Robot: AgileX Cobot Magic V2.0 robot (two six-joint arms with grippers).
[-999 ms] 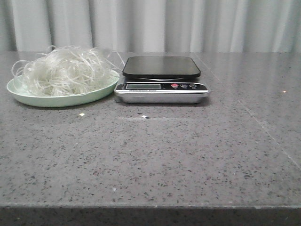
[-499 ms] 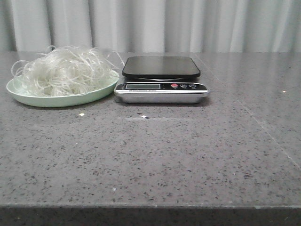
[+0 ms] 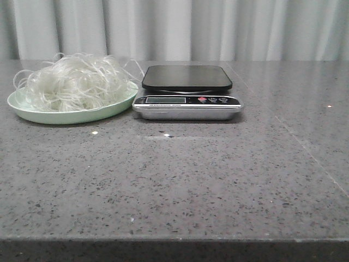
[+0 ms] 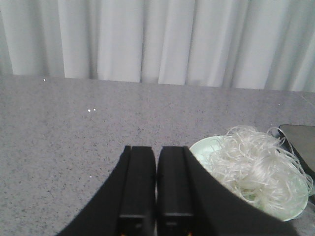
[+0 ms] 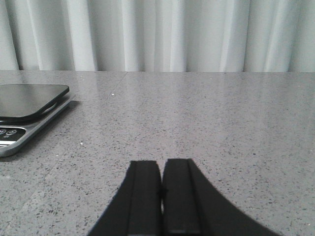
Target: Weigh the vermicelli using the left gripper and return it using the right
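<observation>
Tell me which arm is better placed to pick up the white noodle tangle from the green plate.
Left. The left gripper has the tangle of white vermicelli on the mint-green plate close ahead; the right gripper sees only the black-topped scale.

Left gripper point(image 4: 156, 184) hovering low over table, fingers pressing together, holding nothing. Right gripper point(image 5: 162, 191) hovering likewise, fingers closed, empty. Neither arm showing in front view.

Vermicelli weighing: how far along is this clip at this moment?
Nothing looks done yet. The vermicelli sits piled on the mint-green plate, and the scale beside it has a bare platform. Nothing is in hand: the left pincer and right pincer are both shut and empty, low over the table. Left: the pickup with the left, the weighing, and the return with the right.
</observation>
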